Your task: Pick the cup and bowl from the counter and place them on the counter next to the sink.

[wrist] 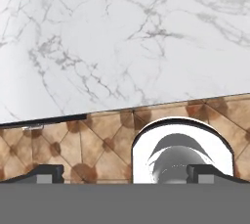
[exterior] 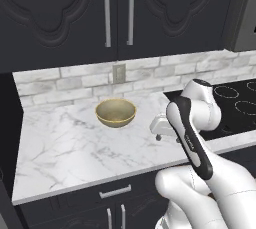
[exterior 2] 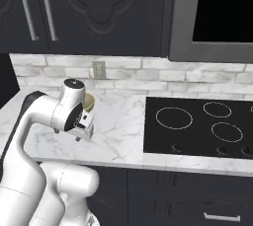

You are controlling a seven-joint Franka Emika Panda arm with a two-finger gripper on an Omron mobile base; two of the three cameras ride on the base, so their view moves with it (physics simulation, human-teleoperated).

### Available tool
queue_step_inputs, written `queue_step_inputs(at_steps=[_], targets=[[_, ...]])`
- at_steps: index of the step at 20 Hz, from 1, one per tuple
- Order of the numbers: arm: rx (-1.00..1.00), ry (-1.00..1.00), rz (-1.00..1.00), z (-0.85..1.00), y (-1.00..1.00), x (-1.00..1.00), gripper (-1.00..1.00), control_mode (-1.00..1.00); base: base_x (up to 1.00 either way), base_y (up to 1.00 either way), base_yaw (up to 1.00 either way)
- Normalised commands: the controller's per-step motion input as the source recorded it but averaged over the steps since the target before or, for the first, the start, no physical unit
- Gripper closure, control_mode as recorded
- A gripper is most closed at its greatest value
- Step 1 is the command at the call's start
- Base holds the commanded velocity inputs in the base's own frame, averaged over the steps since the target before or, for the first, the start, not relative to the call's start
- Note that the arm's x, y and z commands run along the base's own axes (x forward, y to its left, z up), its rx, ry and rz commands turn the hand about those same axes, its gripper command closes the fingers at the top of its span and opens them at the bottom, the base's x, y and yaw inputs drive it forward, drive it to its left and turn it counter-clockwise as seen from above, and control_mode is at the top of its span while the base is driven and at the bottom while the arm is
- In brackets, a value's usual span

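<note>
White marble counter [exterior: 65,143] over dark cabinets; tan-gold bowl [exterior: 116,112] upright on it, near brick backsplash.

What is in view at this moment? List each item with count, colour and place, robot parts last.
bowl: one, tan-gold with paler inside, on the counter near the backsplash, left of the arm.
counter: one, white marble with grey veins, over dark cabinets.
cooktop: one, black glass with white ring marks, set in the counter right of the bowl.
wall outlet: one, grey, on the brick backsplash above the bowl.
upper cabinets: dark, two metal bar handles, above the counter.
microwave: one, grey frame with black door, above the cooktop.
floor: brown patterned tiles, below the counter edge in the hand view.
arm: one, white with dark joints, bent over the counter front.
tool: one, dark tips, open, holding nothing.
</note>
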Motion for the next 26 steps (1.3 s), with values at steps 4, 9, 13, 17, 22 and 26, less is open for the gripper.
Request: queue_step_inputs(at_steps=[4, 9, 13, 17, 22, 26], targets=[[0.00, 0.00, 0.00, 0.00, 0.00, 0.00, -1.00, 1.00, -0.11, 0.00, 0.00], [0.04, -0.21, 0.00, -0.03, 0.00, -0.14, -1.00, -1.00, 0.00, 0.00, 0.00], [0.12, -0.41, 0.00, -0.17, 0.00, -0.19, -1.00, -1.00, 0.00, 0.00, 0.00], [0.14, -0.38, 0.00, -0.14, 0.00, -0.10, -1.00, -1.00, 0.00, 0.00, 0.00], [0.02, -0.04, -0.06, 0.00, -0.03, 0.20, -1.00, -1.00, 0.00, 0.00, 0.00], [0.00, 0.03, -0.17, 0.00, 0.00, 0.53, -1.00, -1.00, 0.00, 0.00, 0.00]])
